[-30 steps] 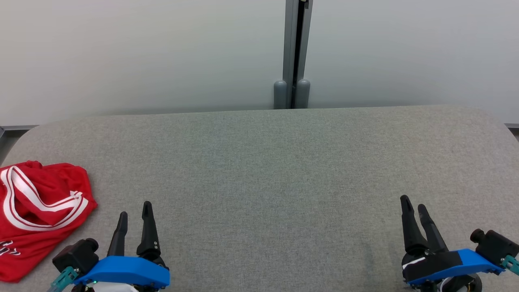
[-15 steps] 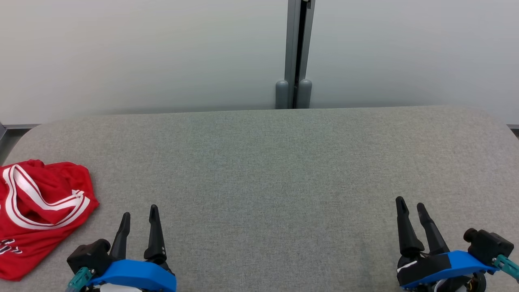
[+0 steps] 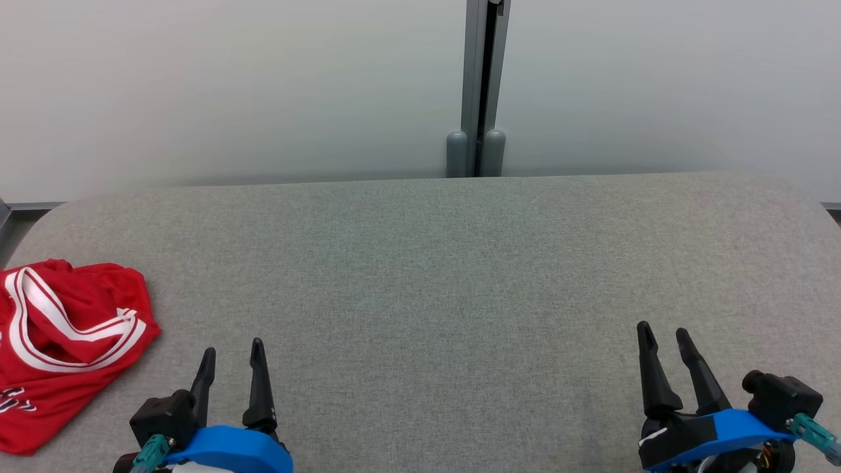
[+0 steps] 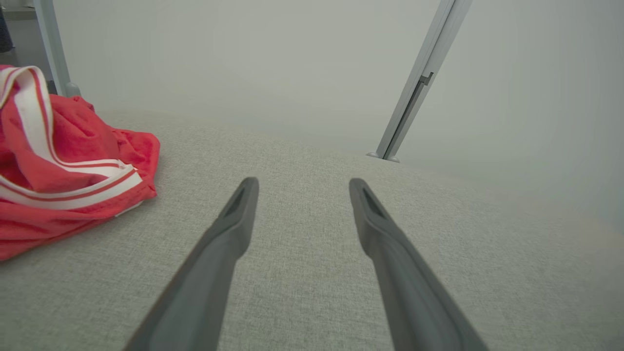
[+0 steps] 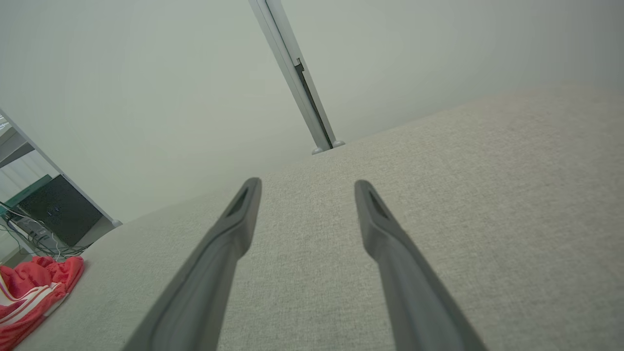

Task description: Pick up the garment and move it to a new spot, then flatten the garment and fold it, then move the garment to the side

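Head view gives you the crumpled red jersey garment with white-striped trim [image 3: 62,394] at the far left edge of the grey fabric-covered worktop [image 3: 447,276], partly cut off by the frame. It lies in a loose heap. The banded openings loop over its top, and some white lettering shows low on it. The left jaws stand apart and hold nothing; they are near the garment but not touching it. The right jaws, also apart and empty, are well away on the right. You may read both as a ready pose at the near edge, and the left side seems better placed for the first pick.
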Controlling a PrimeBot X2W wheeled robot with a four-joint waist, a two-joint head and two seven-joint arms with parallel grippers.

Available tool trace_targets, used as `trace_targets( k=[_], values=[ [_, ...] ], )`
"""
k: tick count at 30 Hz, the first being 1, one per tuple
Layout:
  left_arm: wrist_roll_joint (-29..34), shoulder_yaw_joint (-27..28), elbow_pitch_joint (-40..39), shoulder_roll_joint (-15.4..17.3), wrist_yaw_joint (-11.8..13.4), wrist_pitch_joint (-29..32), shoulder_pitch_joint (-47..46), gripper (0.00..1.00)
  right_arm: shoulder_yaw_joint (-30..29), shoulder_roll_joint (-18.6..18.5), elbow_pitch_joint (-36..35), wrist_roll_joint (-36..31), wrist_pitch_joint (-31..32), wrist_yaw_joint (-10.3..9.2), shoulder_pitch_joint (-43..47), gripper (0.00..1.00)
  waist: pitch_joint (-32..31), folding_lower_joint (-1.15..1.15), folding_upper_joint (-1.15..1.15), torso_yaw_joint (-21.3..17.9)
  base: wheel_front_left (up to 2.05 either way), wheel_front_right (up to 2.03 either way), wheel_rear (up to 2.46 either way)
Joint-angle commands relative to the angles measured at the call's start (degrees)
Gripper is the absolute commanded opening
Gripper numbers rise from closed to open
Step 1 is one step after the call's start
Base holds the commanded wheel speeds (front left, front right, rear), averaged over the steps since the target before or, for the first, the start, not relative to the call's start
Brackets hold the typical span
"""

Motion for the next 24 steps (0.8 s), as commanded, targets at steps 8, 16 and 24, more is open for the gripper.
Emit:
trace_targets(
  k=[8, 16, 24],
  values=[
    [3.44, -0.59, 0.18, 0.48, 1.24, -0.07, -0.38, 1.00, -0.08, -0.54, 0.24, -4.80, -1.27, 0.13, -0.84, 1.00, -0.05, 0.00, 0.00, 0.13, 0.00, 0.00, 0.00],
    [5.77, -1.14, -0.05, 0.70, 2.07, -0.29, 0.36, 1.00, 0.19, -0.57, 0.76, -8.02, -2.20, 0.14, -0.81, 1.00, -0.23, 0.00, 0.00, 0.20, 0.00, 0.00, 0.00],
    [7.95, -1.62, -0.20, 0.93, 2.79, -0.12, 0.98, 1.00, 0.51, -0.59, 1.37, -10.66, -3.05, 0.15, -0.71, 1.00, -0.29, 0.00, 0.00, 0.15, 0.00, 0.00, 0.00]
  ],
)
